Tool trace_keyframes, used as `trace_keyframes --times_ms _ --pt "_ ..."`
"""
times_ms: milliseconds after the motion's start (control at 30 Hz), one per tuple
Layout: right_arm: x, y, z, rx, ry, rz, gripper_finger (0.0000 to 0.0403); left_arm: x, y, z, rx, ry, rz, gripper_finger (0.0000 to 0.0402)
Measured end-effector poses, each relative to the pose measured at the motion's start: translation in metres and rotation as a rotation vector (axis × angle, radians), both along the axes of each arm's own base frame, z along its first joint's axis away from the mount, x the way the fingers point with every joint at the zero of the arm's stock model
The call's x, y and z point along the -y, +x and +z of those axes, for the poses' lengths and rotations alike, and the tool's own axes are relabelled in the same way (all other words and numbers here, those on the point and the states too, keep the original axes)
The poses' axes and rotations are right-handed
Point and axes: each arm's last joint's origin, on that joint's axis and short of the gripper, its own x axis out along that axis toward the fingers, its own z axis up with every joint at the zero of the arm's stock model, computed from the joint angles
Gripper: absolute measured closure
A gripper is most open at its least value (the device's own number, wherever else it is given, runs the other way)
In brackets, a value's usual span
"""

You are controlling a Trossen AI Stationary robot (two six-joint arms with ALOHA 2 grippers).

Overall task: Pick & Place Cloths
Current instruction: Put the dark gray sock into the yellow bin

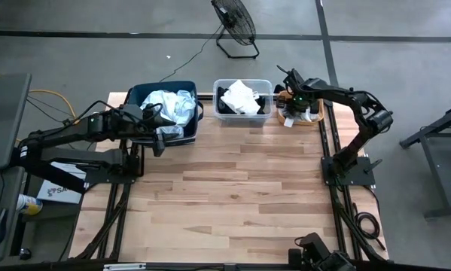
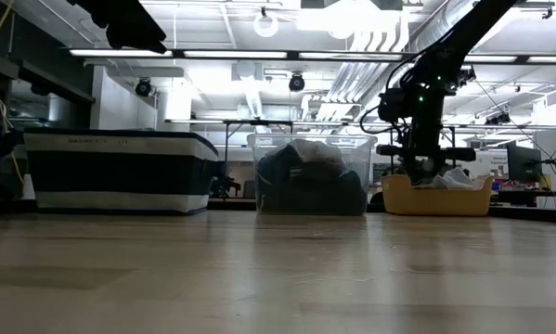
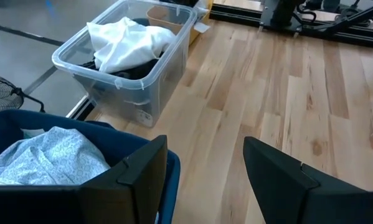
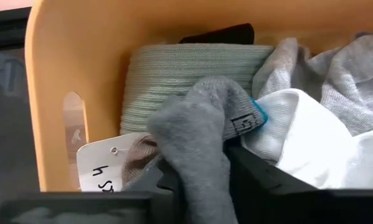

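Right gripper [image 4: 195, 180], in orange tub [image 4: 80, 56] at table's far right corner: pinches grey sock [image 4: 198, 137]; loosening grip risks snagging neighbouring cloths. Left gripper [image 3: 205, 180]: open, empty, beside navy bin [image 3: 167, 171].

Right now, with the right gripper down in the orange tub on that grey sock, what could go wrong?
1. The grey sock lies between the right gripper fingers, so it may cling and lift out again.
2. The tagged knit piece and white cloth press close; they could snag.
3. The orange tub sits at the table's corner and might get nudged.
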Motion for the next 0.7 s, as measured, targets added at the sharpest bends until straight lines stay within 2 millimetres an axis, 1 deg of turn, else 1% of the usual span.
trace_keyframes --times_ms 233,367,533,700 --pt "0.0 0.0 0.0 0.001 0.0 0.001 0.0227 0.0 0.0 0.0 0.002 -0.007 0.001 0.0197" --pt "0.0 0.0 0.001 0.005 0.0 0.005 0.019 0.0 0.0 0.0 0.005 -0.015 -0.008 0.0197" --pt "-0.001 -0.004 0.012 0.031 -0.037 -0.002 0.0181 0.0 0.0 0.0 0.005 -0.015 -0.008 0.0197" --pt "-0.004 -0.013 0.036 0.06 -0.123 -0.009 0.0186 0.0 0.0 0.0 0.005 -0.014 -0.008 0.0197"
